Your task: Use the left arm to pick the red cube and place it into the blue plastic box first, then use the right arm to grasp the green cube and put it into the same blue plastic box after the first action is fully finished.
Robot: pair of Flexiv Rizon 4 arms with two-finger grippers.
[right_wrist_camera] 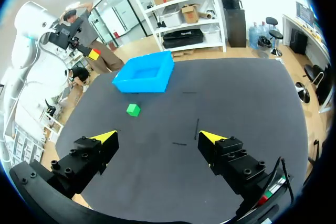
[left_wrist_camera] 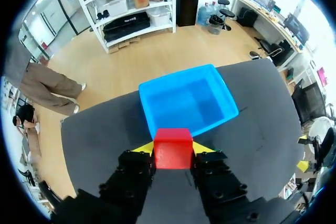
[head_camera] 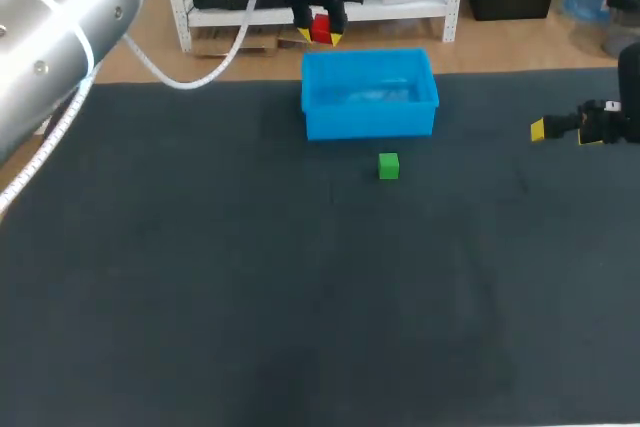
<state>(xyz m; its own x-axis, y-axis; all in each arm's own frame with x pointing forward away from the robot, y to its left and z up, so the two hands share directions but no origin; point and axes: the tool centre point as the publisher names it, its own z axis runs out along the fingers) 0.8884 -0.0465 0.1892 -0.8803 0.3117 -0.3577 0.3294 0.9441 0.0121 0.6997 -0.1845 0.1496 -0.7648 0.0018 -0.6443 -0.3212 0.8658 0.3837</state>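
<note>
Left gripper (left_wrist_camera: 173, 149) pinching the red cube (left_wrist_camera: 173, 142), apparently over the rim of the blue plastic box (left_wrist_camera: 227, 109); released here, it could glance off outside. Right gripper (right_wrist_camera: 158, 136): fingers spread.

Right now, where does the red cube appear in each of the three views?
Head view: red cube in the left gripper, near the blue box's far left corner.
Left wrist view: red cube in the left gripper, blue box just ahead.
Right wrist view: red cube far off, past the blue box.
Shared landmark: the blue box.
</note>
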